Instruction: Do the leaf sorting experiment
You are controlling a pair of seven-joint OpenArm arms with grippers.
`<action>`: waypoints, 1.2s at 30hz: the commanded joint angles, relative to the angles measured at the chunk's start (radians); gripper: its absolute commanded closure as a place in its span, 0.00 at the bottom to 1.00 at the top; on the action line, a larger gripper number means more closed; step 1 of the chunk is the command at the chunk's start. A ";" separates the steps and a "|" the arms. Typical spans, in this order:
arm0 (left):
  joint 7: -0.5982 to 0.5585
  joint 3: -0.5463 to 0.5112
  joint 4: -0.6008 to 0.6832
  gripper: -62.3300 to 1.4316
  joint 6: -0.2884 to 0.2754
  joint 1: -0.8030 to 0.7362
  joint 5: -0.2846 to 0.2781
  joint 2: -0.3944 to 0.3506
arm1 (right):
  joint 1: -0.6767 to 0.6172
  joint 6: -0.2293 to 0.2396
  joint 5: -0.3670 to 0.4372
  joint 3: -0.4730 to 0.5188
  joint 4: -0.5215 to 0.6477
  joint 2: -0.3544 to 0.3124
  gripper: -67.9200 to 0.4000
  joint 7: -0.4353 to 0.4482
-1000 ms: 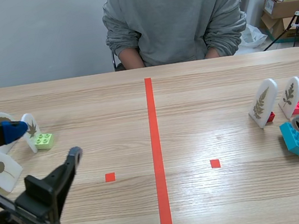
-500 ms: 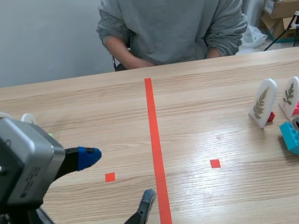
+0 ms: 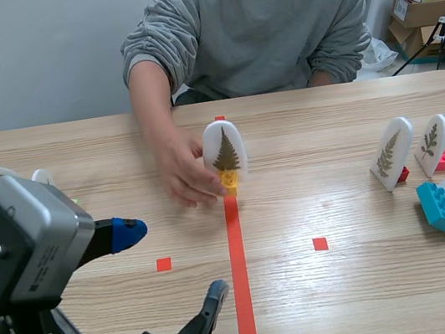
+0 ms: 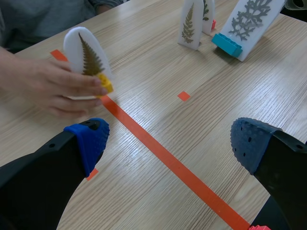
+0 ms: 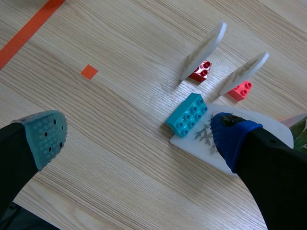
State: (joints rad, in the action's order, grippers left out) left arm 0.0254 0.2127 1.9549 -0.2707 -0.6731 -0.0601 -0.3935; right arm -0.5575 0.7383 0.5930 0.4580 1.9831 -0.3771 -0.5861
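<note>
Person's hand (image 3: 185,173) is holding the fern card (image 3: 225,151) upright on the tape line (image 3: 241,283), toward its far end. Left end effector (image 4: 169,141) is hanging released just left of that line, so it's looking nearer. Right end effector (image 5: 138,135), also spread, is sitting well right of it.

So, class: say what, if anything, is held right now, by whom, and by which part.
The person's hand holds the fern-leaf card by its bottom, at the yellow brick base. The left tool and right tool are open, holding nothing.
</note>
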 commanded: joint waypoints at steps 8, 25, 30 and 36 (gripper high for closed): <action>-0.013 -0.006 0.009 0.13 -0.002 -0.007 -0.006 0.005 | 0.012 0.007 0.008 0.006 0.001 -0.011 0.09 0.005; -0.028 -0.006 0.008 0.13 -0.002 -0.008 -0.005 0.005 | 0.012 0.007 0.008 0.006 0.001 -0.011 0.09 0.008; -0.028 -0.006 0.007 0.13 -0.002 -0.008 -0.005 0.005 | 0.012 0.007 0.008 0.006 0.001 -0.011 0.09 0.008; -0.028 -0.007 0.007 0.13 -0.002 -0.008 0.002 0.005 | 0.012 0.007 0.008 0.006 0.001 -0.011 0.09 0.005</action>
State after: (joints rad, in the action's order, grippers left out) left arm 0.0105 0.2108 1.9549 -0.2710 -0.6731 -0.0517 -0.3935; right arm -0.5575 0.7383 0.5930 0.4580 1.9831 -0.3771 -0.5854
